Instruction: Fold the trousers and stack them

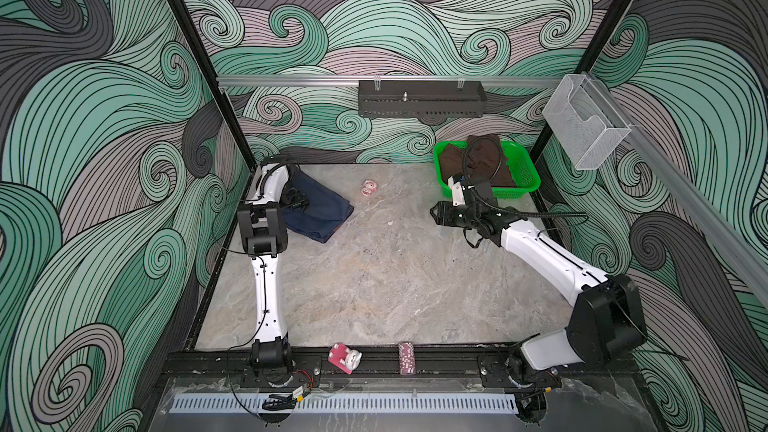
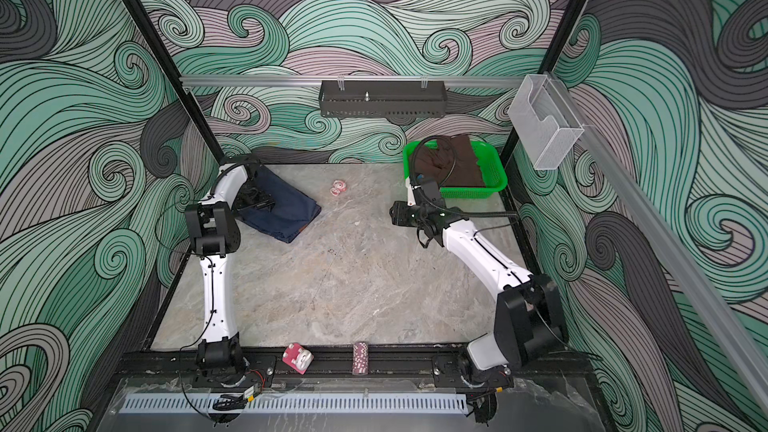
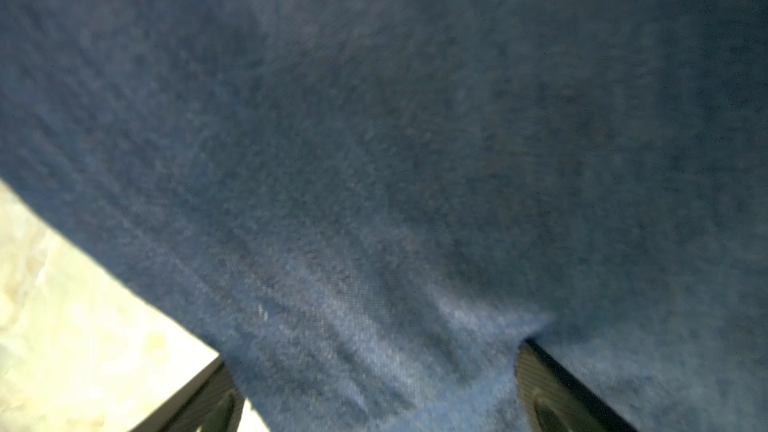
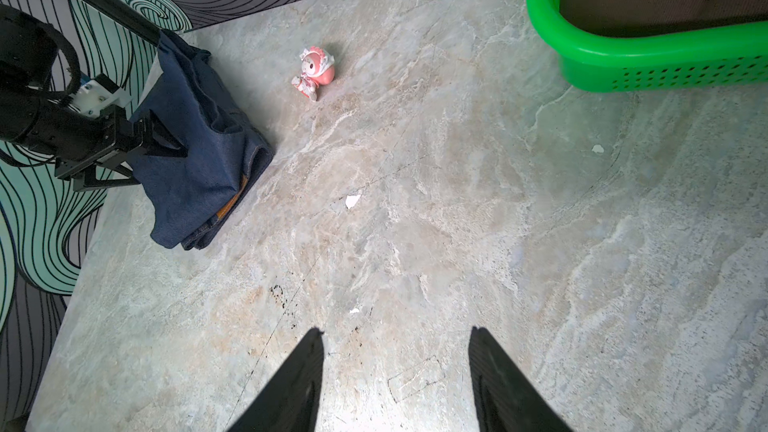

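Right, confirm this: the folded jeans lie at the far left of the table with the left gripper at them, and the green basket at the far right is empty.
The green basket is not empty: brown clothing lies in it, as both top views show. The rest holds: folded jeans at the far left of the table, left gripper at them.

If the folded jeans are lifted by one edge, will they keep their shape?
Probably not: the jeans are soft denim in loose layers, so they would likely droop and unfold. Pushed, the stack may slide whole on the smooth tabletop.
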Controlling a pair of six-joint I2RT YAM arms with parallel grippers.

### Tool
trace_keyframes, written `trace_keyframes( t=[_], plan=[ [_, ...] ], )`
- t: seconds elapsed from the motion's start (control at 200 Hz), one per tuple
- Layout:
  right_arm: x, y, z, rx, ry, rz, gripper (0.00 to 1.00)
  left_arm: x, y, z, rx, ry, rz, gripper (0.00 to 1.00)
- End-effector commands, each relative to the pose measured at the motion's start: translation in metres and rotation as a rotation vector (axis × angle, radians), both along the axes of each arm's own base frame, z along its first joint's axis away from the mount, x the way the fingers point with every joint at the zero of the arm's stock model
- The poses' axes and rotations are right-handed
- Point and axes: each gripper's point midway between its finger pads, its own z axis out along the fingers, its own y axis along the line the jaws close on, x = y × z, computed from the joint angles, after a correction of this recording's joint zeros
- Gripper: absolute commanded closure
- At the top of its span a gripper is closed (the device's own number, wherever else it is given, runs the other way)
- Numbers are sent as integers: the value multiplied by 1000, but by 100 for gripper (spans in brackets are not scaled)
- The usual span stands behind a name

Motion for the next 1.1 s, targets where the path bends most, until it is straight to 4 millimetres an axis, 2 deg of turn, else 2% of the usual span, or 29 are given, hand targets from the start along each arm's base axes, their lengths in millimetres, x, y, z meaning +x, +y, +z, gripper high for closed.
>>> trace_keyframes(
  t=[0.0, 0.13, 0.22, 0.295, 0.38, 0.51, 0.585, 0.66, 0.816, 0.961, 1.096],
  plan=[
    [11, -2, 7, -4, -9, -32, 43, -10, 11, -30, -39, 69, 80, 2],
    [19, 1, 5, 7, 0, -44, 44, 1, 19, -36, -128, 5, 143, 2],
    [25, 5, 3, 19, 5, -51, 44, 10, 9, -31, -213, -36, 183, 1],
    [30, 8, 3, 31, 8, -54, 44, 9, -1, -14, -242, -46, 178, 1],
    [34, 11, 4, 42, 8, -53, 44, 5, -16, 15, -233, -78, 111, 1],
    [36, 15, -1, 48, 18, -42, 44, -7, -40, 54, -204, -161, 18, 1],
    [37, 17, -4, 52, 23, -36, 44, -20, -57, 62, -205, -169, -34, 2],
    [38, 19, -6, 56, 28, -33, 45, -38, -74, 56, -204, -117, -72, 2],
    [39, 22, -6, 61, 24, -20, 45, -71, -93, 21, -221, -8, -56, 1],
    [39, 22, -7, 55, 22, -14, 45, -73, -105, -5, -248, 15, -34, 1],
    [36, 21, -8, 59, 27, -14, 45, -55, -115, -19, -258, 20, -44, 2]
  ],
)
